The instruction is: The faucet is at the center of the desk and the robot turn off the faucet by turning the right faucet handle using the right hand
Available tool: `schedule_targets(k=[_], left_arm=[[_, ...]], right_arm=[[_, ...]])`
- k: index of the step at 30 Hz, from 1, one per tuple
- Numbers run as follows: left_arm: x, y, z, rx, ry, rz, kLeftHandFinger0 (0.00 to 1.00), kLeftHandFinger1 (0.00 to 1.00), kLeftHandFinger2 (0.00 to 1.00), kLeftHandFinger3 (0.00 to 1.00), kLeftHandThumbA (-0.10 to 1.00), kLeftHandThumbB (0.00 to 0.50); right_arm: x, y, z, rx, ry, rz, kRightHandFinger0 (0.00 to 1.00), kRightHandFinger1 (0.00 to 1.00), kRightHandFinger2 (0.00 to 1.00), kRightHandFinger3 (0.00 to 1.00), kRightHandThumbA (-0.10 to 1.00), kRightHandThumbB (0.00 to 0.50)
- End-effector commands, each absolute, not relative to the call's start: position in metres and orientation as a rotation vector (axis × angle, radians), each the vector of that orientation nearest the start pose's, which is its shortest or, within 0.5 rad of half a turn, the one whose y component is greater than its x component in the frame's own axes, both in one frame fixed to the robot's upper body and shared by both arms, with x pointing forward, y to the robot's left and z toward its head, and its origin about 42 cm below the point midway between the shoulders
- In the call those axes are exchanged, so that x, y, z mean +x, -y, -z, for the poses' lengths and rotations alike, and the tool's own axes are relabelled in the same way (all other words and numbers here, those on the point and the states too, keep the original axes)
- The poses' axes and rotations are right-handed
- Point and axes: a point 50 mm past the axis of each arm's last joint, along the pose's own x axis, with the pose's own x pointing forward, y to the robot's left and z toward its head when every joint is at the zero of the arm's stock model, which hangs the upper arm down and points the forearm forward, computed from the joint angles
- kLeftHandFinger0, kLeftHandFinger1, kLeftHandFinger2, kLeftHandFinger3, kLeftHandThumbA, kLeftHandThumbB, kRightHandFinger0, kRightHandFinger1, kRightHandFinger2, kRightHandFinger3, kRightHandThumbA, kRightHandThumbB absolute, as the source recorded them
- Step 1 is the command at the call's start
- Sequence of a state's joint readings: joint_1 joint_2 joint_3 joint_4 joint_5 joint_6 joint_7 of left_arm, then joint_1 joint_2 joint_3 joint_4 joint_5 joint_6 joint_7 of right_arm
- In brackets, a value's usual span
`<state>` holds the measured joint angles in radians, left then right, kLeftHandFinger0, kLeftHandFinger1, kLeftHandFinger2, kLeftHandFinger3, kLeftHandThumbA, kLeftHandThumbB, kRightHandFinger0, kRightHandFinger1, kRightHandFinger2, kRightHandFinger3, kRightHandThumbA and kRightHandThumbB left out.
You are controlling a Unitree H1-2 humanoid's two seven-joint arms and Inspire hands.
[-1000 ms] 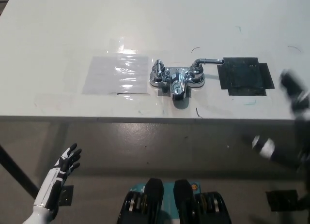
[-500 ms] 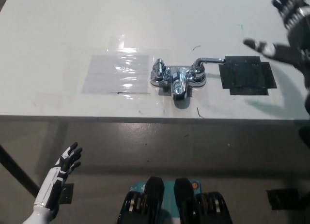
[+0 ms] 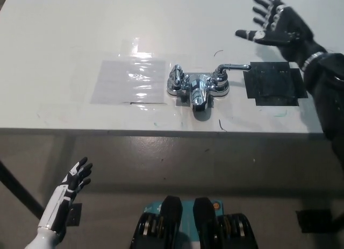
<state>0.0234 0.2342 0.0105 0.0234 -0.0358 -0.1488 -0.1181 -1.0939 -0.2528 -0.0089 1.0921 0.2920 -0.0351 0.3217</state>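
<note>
Right faucet handle (image 3: pixel 232 69) below-left of fingers (image 3: pixel 262 13) — apart.

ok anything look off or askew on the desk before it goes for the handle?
Nothing damaged or spilled. The faucet sits upright mid-desk; its right handle lever sticks out sideways toward the black patch, while the left handle doesn't. A glossy clear sheet lies flat beside it. Right hand hovers open beyond the handle; left hand rests below the desk edge.

White desk (image 3: pixel 64 34) bears faucet (image 3: pixel 198 86), 2 patches.
</note>
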Motion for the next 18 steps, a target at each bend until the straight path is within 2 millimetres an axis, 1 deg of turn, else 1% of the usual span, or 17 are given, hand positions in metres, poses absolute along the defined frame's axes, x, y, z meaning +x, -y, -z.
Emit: schedule_targets(k=[1, 3, 4, 9, 12, 15, 16, 18], left_arm=[[0.280, -0.290, -0.119, 0.231, 0.163, 0.142, 1.00, 1.00, 1.00, 1.00, 1.00, 0.412], [0.281, -0.290, -0.119, 0.238, 0.169, 0.147, 1.00, 1.00, 1.00, 1.00, 1.00, 0.407], [0.281, -0.290, -0.119, 0.238, 0.169, 0.148, 1.00, 1.00, 1.00, 1.00, 1.00, 0.408], [0.282, -0.289, -0.119, 0.241, 0.168, 0.153, 1.00, 1.00, 1.00, 1.00, 1.00, 0.405], [0.283, -0.289, -0.119, 0.239, 0.168, 0.157, 1.00, 1.00, 1.00, 1.00, 1.00, 0.416], [0.283, -0.288, -0.120, 0.231, 0.154, 0.155, 1.00, 1.00, 1.00, 1.00, 1.00, 0.435], [0.283, -0.289, -0.120, 0.231, 0.154, 0.155, 1.00, 1.00, 1.00, 1.00, 1.00, 0.436], [0.283, -0.289, -0.119, 0.237, 0.158, 0.156, 1.00, 1.00, 1.00, 1.00, 1.00, 0.434]], right_arm=[[0.589, 0.214, -0.328, -0.036, 0.114, -0.360, 1.00, 1.00, 1.00, 1.00, 1.00, 0.334], [0.590, 0.210, -0.323, -0.029, 0.092, -0.346, 1.00, 1.00, 1.00, 1.00, 1.00, 0.342], [0.590, 0.208, -0.320, -0.030, 0.075, -0.339, 1.00, 1.00, 1.00, 1.00, 1.00, 0.356], [0.590, 0.202, -0.311, -0.061, 0.049, -0.333, 1.00, 1.00, 1.00, 1.00, 1.00, 0.338], [0.589, 0.204, -0.303, -0.069, 0.032, -0.332, 1.00, 1.00, 1.00, 1.00, 1.00, 0.350], [0.587, 0.202, -0.295, -0.079, 0.020, -0.338, 1.00, 1.00, 1.00, 1.00, 1.00, 0.347], [0.587, 0.201, -0.295, -0.080, 0.020, -0.339, 1.00, 1.00, 1.00, 1.00, 1.00, 0.347], [0.586, 0.201, -0.289, -0.054, 0.006, -0.342, 1.00, 1.00, 1.00, 1.00, 1.00, 0.351]])
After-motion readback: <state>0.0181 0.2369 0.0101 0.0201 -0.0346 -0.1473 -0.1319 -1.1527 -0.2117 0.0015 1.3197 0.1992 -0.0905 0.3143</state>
